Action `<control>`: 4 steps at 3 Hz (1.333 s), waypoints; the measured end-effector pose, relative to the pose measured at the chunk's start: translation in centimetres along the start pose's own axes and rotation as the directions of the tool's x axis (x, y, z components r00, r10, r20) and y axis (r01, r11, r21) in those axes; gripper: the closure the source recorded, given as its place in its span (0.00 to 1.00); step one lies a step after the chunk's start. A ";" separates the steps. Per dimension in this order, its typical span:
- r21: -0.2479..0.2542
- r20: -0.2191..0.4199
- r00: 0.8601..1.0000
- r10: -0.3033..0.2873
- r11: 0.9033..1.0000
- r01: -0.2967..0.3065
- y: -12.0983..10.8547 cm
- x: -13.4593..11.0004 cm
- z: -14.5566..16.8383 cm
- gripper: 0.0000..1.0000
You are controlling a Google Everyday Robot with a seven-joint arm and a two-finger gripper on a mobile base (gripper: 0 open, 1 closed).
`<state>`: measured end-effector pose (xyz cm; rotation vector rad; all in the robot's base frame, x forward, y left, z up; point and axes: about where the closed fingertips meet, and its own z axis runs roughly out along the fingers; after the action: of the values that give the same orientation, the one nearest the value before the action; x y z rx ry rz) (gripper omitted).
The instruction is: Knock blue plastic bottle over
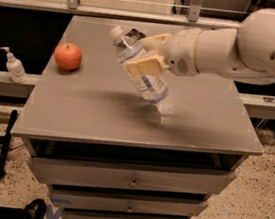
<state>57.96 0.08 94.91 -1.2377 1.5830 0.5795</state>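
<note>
Near the middle of the grey counter [96, 116], the blue plastic bottle [153, 86] leans steeply, its white cap [116, 30] pointing up and to the left while its base sits low, at or just above the counter top, with a soft shadow spreading to its left. The hand [137, 53] is at the bottle's upper half, its tan parts lying against the clear plastic just below the neck and across the blue-and-white label. The hand is clamped on the bottle. The white arm [247, 40] reaches in from the right, above the counter's back right part. A small dark object [136, 32] lies flat near the counter's back edge, partly hidden behind the bottle's neck. An apple [68, 56] rests upright toward the back left corner, well apart from the bottle. Off the counter, a small white pump dispenser [14, 66] stands on a lower ledge to the left. Below the top, the counter's front shows stacked drawers [130, 181] with small handles, and a black pole [6, 139] leans down to the speckled floor at the left.
</note>
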 end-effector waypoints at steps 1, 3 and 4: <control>-0.131 -0.115 0.983 -0.141 0.983 0.126 2.3 -0.3 4.5 1.00; -0.447 -0.275 0.857 -0.437 0.847 0.289 8.9 2.3 10.3 1.00; -0.519 -0.310 0.814 -0.491 0.805 0.288 9.9 3.4 11.1 0.83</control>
<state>53.57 11.39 85.61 -2.1216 1.5024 0.4197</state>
